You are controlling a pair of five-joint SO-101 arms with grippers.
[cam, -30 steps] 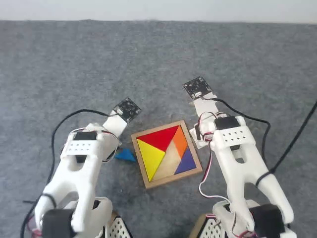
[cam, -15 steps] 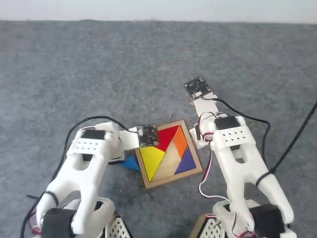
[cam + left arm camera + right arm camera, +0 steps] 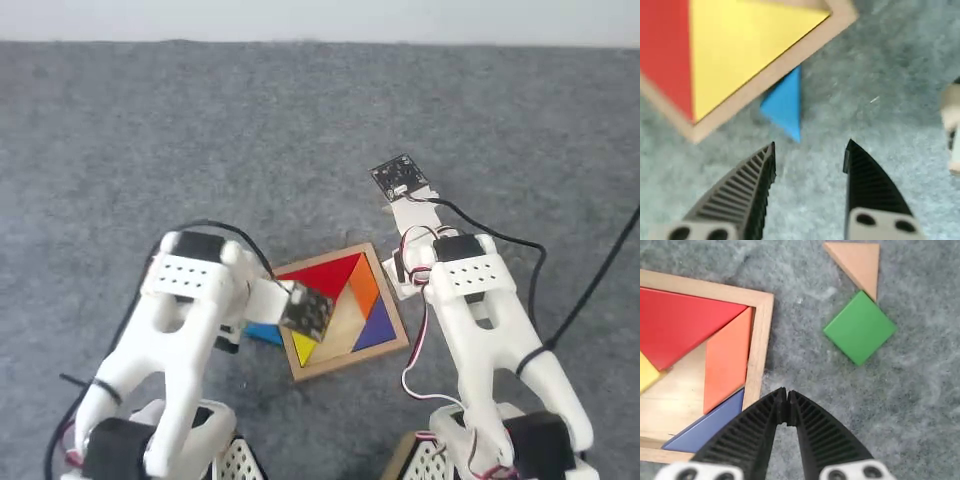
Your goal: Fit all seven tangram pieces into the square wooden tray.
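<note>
In the lower left of the high view my left arm leans in toward the centre. Its left gripper (image 3: 810,145) hangs just above the grey tabletop (image 3: 120,150) with the jaws apart and nothing between them. Right in front of it lies the blue triangle (image 3: 785,102), flat on the fabric. It is tight against the outer left wall of the tray (image 3: 350,362), touching or just beside it; I cannot tell which.

The tray sits at the centre of the high view. It holds the red triangle (image 3: 325,277), yellow triangle (image 3: 303,345), orange piece (image 3: 364,285) and indigo triangle (image 3: 378,326), with bare wood showing between them.

At the right, my right gripper (image 3: 787,395) is pressed together, empty, just outside the tray's right wall. The green square (image 3: 860,327) and tan triangle (image 3: 855,262) lie near it on the fabric, corner to corner.

I judge the pieces to be thin, stiff, light and smooth-faced. The blue triangle's tray-side edge is blocked, so I would pinch across its free corner, low, with the fingers pressed into the soft fabric.
</note>
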